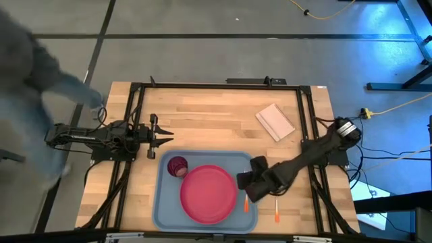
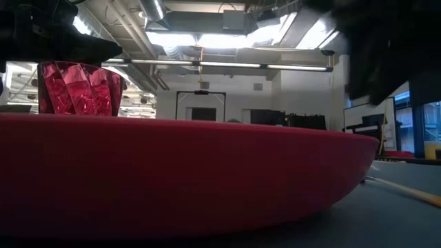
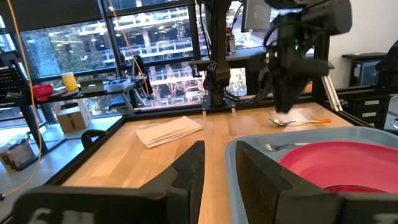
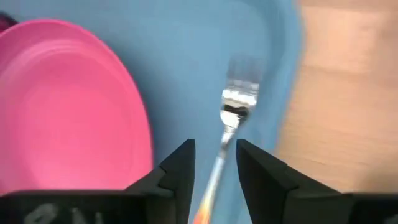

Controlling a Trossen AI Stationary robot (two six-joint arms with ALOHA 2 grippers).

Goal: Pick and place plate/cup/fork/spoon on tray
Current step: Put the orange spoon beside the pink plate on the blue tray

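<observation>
The light blue tray (image 1: 165, 202) lies at the table's near middle. The pink-red plate (image 1: 208, 194) lies flat in it, and the dark red cup (image 1: 177, 166) stands upright at the tray's far left corner. The fork (image 4: 238, 98) lies in the tray to the right of the plate, its orange handle (image 1: 246, 204) toward the near edge. My right gripper (image 1: 244, 185) is open just above it, one finger on each side of the shaft (image 4: 216, 167) without touching. The spoon (image 1: 277, 215) lies on the table to the right of the tray. My left gripper (image 1: 164, 138) is open and empty beyond the tray's far left corner.
A white folded napkin (image 1: 275, 121) lies on the wood at the far right. A black frame (image 1: 216, 86) runs round the table. A person's grey sleeve (image 1: 40, 67) shows beyond the table's left far corner. Bare wood lies between the napkin and the left gripper.
</observation>
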